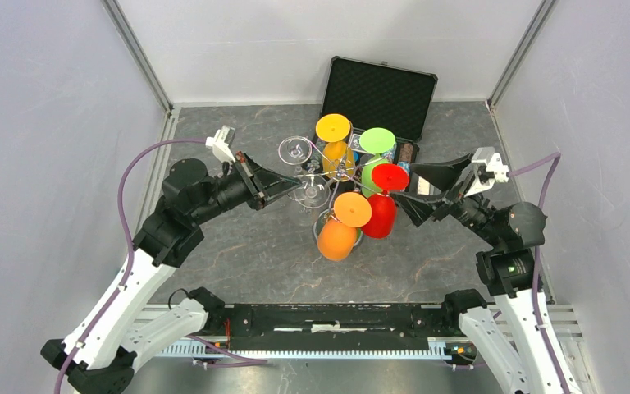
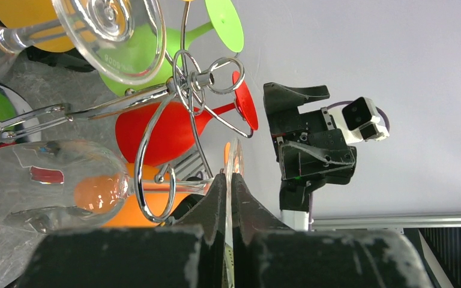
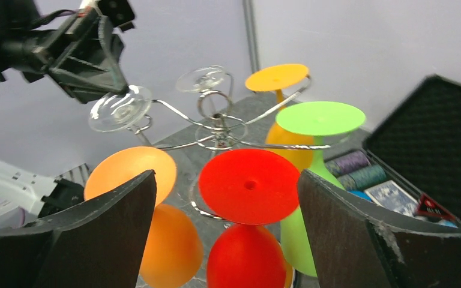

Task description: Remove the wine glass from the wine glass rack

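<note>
The chrome wine glass rack [image 1: 338, 171] stands mid-table with coloured and clear glasses hanging upside down on its arms. My left gripper [image 1: 291, 182] is shut on the thin foot edge of a clear wine glass [image 1: 312, 194]. In the left wrist view the gripper [image 2: 228, 177] pinches that foot; the stem [image 2: 180, 185] passes through a chrome loop [image 2: 146, 207] and the bowl [image 2: 48, 186] lies to the left. My right gripper [image 1: 406, 187] is open, its jaws either side of the red glass [image 3: 249, 186] without touching. The rack hub also shows in the right wrist view [image 3: 219, 129].
Yellow [image 1: 333, 129], green [image 1: 376, 141] and orange [image 1: 338, 236] glasses and a second clear glass [image 1: 295, 150] hang on the rack. An open black foam-lined case [image 1: 381, 86] with chips and cards [image 3: 360, 174] stands behind it. Enclosure walls on both sides.
</note>
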